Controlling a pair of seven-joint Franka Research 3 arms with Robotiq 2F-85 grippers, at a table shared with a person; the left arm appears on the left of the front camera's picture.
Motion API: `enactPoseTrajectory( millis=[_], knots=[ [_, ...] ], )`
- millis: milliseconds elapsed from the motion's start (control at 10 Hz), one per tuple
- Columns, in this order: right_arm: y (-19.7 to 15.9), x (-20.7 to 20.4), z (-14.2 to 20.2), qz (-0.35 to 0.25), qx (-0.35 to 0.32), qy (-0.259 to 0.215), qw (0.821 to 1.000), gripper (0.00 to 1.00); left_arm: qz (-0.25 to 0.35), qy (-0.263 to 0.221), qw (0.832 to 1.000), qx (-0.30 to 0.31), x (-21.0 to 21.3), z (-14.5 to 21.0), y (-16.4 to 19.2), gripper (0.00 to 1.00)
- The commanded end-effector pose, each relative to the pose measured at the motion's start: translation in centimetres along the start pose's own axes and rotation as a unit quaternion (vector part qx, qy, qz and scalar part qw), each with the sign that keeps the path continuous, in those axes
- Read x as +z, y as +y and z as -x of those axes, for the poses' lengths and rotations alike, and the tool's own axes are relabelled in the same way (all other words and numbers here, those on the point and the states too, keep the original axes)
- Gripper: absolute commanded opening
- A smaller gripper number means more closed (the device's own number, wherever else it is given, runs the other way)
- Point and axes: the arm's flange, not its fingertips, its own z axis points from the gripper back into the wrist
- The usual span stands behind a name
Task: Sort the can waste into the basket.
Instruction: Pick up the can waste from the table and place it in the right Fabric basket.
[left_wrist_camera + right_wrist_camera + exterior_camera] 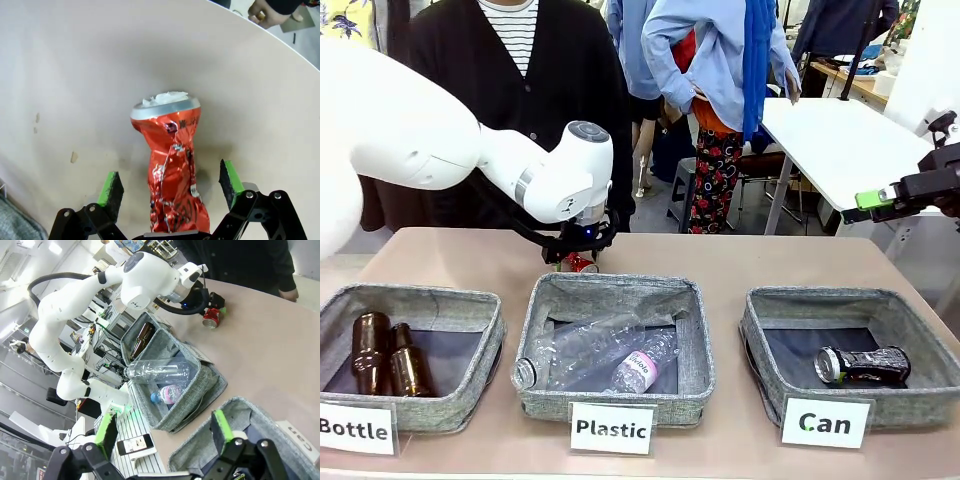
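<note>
The red can, crushed to a narrow waist, lies on its side on the tan table between the spread green pads of my open left gripper; the pads do not touch it. In the front view that gripper hangs over the red can just behind the middle basket. The black can lies on its side in the grey "Can" basket. My right gripper stands open and holds nothing above the Can basket's rim; it also shows at the front view's right edge.
The "Plastic" basket holds clear bottles and the "Bottle" basket holds brown glass ones. A person in a black cardigan stands at the far edge, one hand hanging beyond the table. Bare table lies behind the baskets.
</note>
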Motion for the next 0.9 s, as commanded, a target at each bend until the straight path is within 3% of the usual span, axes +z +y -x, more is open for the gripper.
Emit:
enactPoseTrajectory(
  millis=[0,300,400,500,600,700,800],
  knots=[
    [0.08,0.23,0.03,-0.002,0.009,0.002,1.000,1.00,-0.018,-0.013,1.000,0.006,-0.59,-0.65,-0.75,1.00],
    [0.08,0.23,0.03,-0.002,0.009,0.002,1.000,1.00,-0.044,-0.022,0.999,0.012,-1.41,-0.70,-0.76,1.00],
    [0.08,0.23,0.03,-0.002,0.009,0.002,1.000,1.00,-0.050,-0.021,0.998,0.011,-1.39,-0.72,-0.71,0.40],
    [0.08,0.23,0.03,-0.002,0.009,0.002,1.000,1.00,-0.052,-0.025,0.998,0.007,-1.34,-0.74,-0.73,0.40],
    [0.08,0.23,0.03,-0.002,0.009,0.002,1.000,1.00,-0.053,-0.026,0.998,0.006,-1.32,-0.70,-0.69,0.00],
    [0.08,0.23,0.03,-0.002,0.009,0.002,1.000,1.00,-0.054,-0.027,0.998,0.007,-1.25,-0.65,-0.60,0.35],
    [0.08,0.23,0.03,-0.002,0.009,0.002,1.000,1.00,-0.053,-0.025,0.998,0.006,-1.14,-0.63,-0.49,0.00]
  ],
)
